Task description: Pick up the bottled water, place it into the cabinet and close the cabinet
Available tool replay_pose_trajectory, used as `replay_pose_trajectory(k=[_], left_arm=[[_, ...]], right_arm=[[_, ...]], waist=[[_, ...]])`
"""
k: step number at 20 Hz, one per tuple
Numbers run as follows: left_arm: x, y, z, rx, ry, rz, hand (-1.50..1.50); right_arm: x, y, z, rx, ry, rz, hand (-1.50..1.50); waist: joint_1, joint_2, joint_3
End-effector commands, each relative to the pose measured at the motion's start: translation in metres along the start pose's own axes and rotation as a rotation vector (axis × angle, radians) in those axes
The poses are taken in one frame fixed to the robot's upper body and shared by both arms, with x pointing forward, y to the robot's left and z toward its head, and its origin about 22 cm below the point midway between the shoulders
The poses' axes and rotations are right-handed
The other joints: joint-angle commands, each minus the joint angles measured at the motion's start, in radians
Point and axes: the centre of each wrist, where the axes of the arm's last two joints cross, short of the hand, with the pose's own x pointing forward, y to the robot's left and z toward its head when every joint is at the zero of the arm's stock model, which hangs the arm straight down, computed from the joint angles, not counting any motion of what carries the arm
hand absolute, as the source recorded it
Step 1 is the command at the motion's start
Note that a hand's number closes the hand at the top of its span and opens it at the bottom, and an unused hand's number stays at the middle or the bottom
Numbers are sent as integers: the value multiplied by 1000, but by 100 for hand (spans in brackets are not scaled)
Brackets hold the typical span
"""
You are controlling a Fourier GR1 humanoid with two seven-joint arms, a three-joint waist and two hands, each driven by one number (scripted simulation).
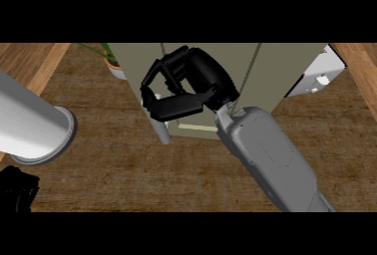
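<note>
My right hand [184,87] hangs over the olive-grey cabinet [273,69] at the top centre, its grey forearm [269,159] coming up from the lower right. Its fingers and thumb are curled at the cabinet door's handle, a pale slim bar of which only the lower end shows below the thumb. The rest of the handle is hidden by the hand. A cream strip [195,128] of the cabinet shows just under the hand. My left hand [16,191] is a dark shape at the lower left edge.
A white appliance with knobs stands at the cabinet's right side. A potted plant [112,62] sits left of the cabinet. A thick white cylinder fills the left side. Dark wooden counter [132,179] spreads below.
</note>
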Motion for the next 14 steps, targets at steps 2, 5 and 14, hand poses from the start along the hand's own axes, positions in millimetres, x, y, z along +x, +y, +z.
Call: replay_pose_trajectory(k=[2,5,14], left_arm=[[1,-1,8,-20,5,-12,150],[-3,-14,-1,-36,-11,1,150],[1,-8,-8,-26,-14,2,150]], right_arm=[[-9,-74,-9,-144,43,26,150],[-13,-57,-24,-124,53,37,150],[-23,-95,-11,-101,40,39,150]], waist=[[3,29,5],[10,35,4],[1,39,4]])
